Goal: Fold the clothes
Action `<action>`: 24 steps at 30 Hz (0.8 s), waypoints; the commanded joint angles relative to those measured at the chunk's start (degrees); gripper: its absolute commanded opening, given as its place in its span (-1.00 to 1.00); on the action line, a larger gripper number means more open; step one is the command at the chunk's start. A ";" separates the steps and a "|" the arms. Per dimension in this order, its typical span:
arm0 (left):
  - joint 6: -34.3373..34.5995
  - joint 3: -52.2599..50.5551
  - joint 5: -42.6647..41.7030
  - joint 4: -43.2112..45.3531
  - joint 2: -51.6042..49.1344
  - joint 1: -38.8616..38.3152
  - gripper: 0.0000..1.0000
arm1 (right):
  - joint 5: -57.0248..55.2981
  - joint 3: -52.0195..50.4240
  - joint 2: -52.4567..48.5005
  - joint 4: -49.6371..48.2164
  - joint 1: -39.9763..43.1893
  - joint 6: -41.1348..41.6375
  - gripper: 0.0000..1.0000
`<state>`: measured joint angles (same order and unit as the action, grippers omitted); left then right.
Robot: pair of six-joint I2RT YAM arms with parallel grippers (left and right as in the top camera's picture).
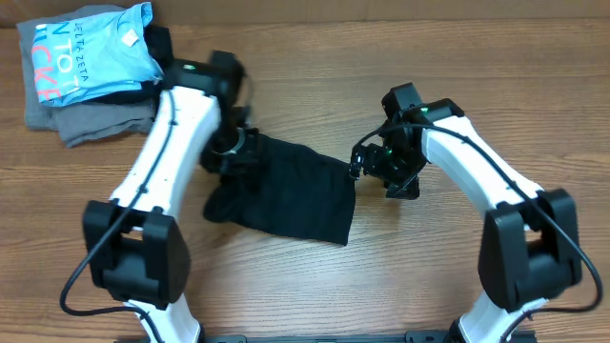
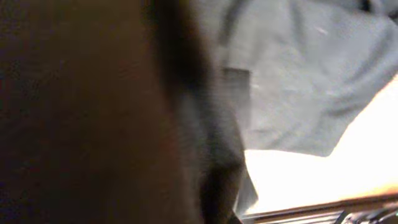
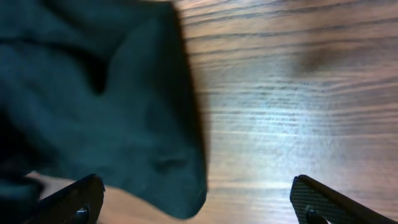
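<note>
Pincer (image 1: 358, 170) of right arm wide beside T-shirt (image 1: 295, 195)

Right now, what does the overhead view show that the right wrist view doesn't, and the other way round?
Overhead only: the left gripper at the bunched edge of the black T-shirt, and the light-blue shirt on a grey garment. Right wrist only: a close look at the right gripper standing wide open. Both: the black T-shirt and the wooden table.

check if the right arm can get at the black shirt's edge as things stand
Probably yes. The right gripper stands open right beside the black T-shirt, at its edge, with only bare table around and nothing between them.
</note>
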<state>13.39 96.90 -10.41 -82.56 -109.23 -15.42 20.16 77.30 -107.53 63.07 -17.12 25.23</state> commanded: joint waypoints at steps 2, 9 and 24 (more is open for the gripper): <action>0.37 1.29 -2.10 2.84 1.62 -7.34 -0.92 | -0.11 -0.20 -2.84 -0.48 0.04 0.98 1.00; 3.41 -0.22 -2.27 9.05 0.83 -16.41 -0.80 | 0.57 -0.20 -5.44 -1.55 0.24 1.01 1.00; 3.34 -5.90 -9.16 17.38 -2.03 -23.93 -0.47 | 0.94 0.70 -5.44 -1.09 5.27 -0.85 1.00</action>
<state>16.23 91.18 -15.88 -65.93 -110.87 -38.17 20.84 77.23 -112.79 61.01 -15.46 25.56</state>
